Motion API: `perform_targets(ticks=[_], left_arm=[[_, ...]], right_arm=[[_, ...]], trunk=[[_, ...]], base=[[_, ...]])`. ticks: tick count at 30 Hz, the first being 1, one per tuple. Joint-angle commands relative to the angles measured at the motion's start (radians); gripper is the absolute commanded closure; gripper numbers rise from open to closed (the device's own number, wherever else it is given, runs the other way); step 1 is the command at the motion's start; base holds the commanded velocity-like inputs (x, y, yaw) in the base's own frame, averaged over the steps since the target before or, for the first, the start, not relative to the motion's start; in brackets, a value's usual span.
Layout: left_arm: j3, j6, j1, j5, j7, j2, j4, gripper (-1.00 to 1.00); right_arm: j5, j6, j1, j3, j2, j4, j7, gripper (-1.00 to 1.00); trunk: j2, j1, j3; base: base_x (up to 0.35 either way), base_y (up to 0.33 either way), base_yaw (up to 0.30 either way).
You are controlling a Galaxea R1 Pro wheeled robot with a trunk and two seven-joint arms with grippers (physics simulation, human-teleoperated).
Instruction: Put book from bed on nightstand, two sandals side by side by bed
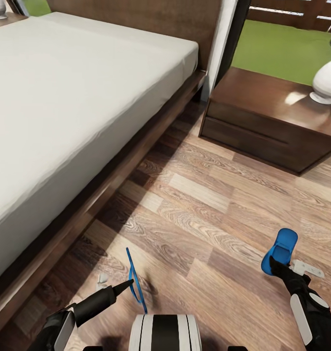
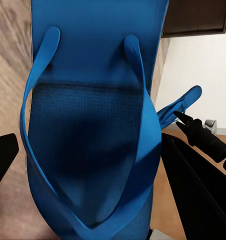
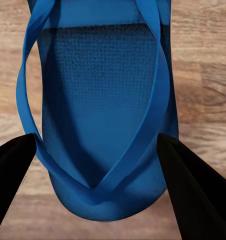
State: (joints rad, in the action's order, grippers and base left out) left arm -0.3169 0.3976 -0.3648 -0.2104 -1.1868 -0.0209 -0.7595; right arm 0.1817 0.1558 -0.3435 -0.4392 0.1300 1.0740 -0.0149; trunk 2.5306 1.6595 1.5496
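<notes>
Each gripper grasps one bright blue sandal above the wood-plank floor point(image 1: 204, 209), at the near edge of the scene. The left gripper point(image 1: 128, 285) holds the left sandal point(image 1: 135, 280) edge-on to the head camera, so it reads as a thin blue blade near centre. In the left wrist view this sandal point(image 2: 93, 150) shows its textured footbed and the two straps meeting in a V between the black fingers point(image 2: 193, 200). The right gripper point(image 1: 274, 263) clamps the right sandal point(image 1: 281, 251) at one end, the sole tilted up from the floor at the near right. The right wrist view shows that sandal point(image 3: 105, 125) held between the fingers point(image 3: 193, 195), footbed facing the camera, floor planks behind.

The bed point(image 1: 63, 112) occupies the left, with a plain light-grey mattress on a dark wooden frame running diagonally. A strip of bare floor lies between the frame and both sandals. The nightstand point(image 1: 267, 117) stands at the far right, just beside the headboard, well apart from the sandals. A white rounded lamp base point(image 1: 327, 80) stands on its top at the right edge.
</notes>
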Motion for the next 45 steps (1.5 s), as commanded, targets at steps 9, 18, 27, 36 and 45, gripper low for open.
perform_targets(ticks=[9, 18, 27, 36, 45], left_arm=[[-0.001, 0.009, 0.0, -0.001, -0.002, 0.001, 0.001, 1.0], [-0.001, 0.009, 0.0, -0.001, -0.002, 0.001, 0.001, 1.0], [-0.001, 0.009, 0.0, -0.001, -0.001, 0.001, 0.002, 1.0], [0.009, 0.007, 0.0, 0.003, 0.035, 0.005, 0.008, 1.0], [0.008, 0.003, 0.0, 0.003, 0.072, 0.004, 0.011, 1.0]], right_arm=[[0.008, 0.005, 0.0, -0.001, 0.0, 0.001, -0.002, 1.0], [0.008, 0.004, 0.0, -0.002, 0.0, 0.001, -0.002, 1.0], [0.008, 0.005, 0.0, -0.002, 0.0, 0.001, -0.002, 1.0], [0.013, 0.028, 0.0, -0.002, 0.011, -0.05, -0.276, 1.0], [0.007, 0.189, 0.0, -0.003, 0.013, -0.07, -0.715, 1.0]], trunk=[[-0.002, -0.004, -0.034], [-0.004, -0.008, -0.069], [-0.006, -0.012, -0.104], [-0.008, -0.016, -0.139], [-0.01, -0.02, -0.174]], base=[[0.0, 0.0, 0.0], [0.0, 0.0, 0.0], [0.0, 0.0, 0.0], [0.0, 0.0, 0.0], [0.0, 0.0, 0.0]])
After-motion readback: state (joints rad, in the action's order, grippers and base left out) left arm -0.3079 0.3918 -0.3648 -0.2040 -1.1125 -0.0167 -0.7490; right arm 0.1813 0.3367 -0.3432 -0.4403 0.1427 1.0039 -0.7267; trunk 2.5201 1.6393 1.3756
